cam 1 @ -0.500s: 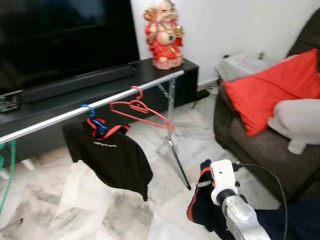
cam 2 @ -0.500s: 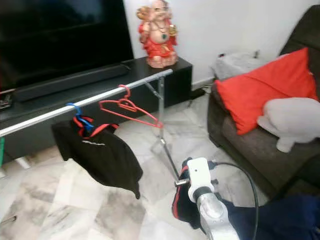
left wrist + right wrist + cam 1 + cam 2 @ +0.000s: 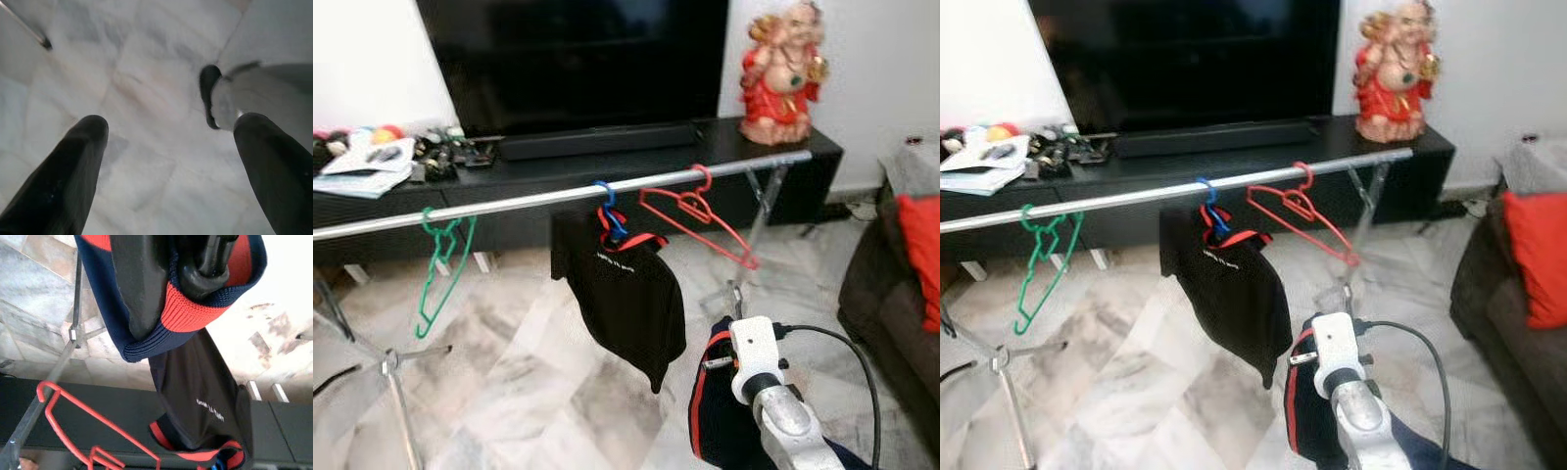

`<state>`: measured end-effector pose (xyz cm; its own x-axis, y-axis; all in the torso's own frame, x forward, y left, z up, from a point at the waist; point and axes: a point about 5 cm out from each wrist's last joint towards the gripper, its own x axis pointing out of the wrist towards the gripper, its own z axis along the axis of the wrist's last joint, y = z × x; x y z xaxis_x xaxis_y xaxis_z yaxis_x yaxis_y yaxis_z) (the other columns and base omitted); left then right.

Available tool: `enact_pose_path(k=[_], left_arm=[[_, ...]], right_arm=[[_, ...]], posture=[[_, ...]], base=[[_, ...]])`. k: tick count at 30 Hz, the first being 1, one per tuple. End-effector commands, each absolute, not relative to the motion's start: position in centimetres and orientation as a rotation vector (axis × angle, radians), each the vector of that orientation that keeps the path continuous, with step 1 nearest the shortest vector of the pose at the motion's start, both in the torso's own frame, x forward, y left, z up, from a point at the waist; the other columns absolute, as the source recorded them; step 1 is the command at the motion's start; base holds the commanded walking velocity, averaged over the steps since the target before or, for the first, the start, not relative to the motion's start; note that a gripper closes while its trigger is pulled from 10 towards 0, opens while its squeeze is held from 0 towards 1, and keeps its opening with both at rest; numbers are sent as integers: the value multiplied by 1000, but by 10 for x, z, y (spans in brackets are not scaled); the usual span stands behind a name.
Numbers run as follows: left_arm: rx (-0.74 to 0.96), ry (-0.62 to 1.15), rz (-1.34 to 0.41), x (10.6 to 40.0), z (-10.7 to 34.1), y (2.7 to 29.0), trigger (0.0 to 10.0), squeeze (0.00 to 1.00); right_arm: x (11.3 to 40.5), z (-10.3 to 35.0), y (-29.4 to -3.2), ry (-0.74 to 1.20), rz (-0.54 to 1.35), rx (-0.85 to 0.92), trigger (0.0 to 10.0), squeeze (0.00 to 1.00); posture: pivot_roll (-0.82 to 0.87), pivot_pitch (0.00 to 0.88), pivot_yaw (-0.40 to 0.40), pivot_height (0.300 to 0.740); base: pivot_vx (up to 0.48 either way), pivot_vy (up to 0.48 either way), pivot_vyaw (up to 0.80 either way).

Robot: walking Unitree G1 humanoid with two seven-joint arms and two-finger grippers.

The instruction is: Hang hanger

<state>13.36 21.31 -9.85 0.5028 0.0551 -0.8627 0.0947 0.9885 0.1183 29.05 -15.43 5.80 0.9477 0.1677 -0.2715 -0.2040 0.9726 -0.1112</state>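
In the head views a silver rail [image 3: 538,199] crosses before the black TV unit [image 3: 607,171], carrying a green hanger [image 3: 438,269], a blue hanger [image 3: 609,220] with a black shirt [image 3: 625,294], and an empty red hanger [image 3: 700,220]. The right gripper [image 3: 171,289], well above the floor, shows close in its wrist view: its fingers [image 3: 137,284] are clamped on the navy, red-trimmed garment [image 3: 190,308]. The left gripper [image 3: 168,142] hangs over marble floor [image 3: 146,88], its fingers spread with nothing between.
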Motion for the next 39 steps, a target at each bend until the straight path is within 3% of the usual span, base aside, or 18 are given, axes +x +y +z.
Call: enact_pose_path(k=[1,9,15,24,34,36,38,39], left_arm=[[170,1042,-20,135,-97,216,10000,0],[172,1043,-19,136,-97,216,10000,0],[172,1042,-18,137,-97,216,10000,0],[175,1039,-15,137,-97,216,10000,0],[168,911,81,142,-91,218,10000,0],[211,756,96,181,-73,216,10000,0],[246,712,121,191,-66,220,10000,0],[183,689,129,192,-64,222,10000,0]], right_arm=[[293,62,-147,238,212,-100,10000,0],[288,52,-137,320,311,-62,10000,0],[280,33,-143,426,393,-295,10000,0],[288,41,-152,384,269,-169,10000,0],[280,23,-174,439,-3,22,10000,0],[277,20,-179,434,-52,47,10000,0],[275,19,-179,426,-61,53,10000,0],[274,18,-179,422,-64,55,10000,0]], posture=[[-84,28,59,740],[-81,34,56,740],[-84,38,56,740],[-83,42,55,740],[-74,44,53,740],[-71,44,53,740],[-70,44,58,740],[-70,44,58,740]], base=[[0,0,0],[0,0,0],[0,0,0],[0,0,0],[0,0,0],[0,0,0],[0,0,0],[0,0,0]])
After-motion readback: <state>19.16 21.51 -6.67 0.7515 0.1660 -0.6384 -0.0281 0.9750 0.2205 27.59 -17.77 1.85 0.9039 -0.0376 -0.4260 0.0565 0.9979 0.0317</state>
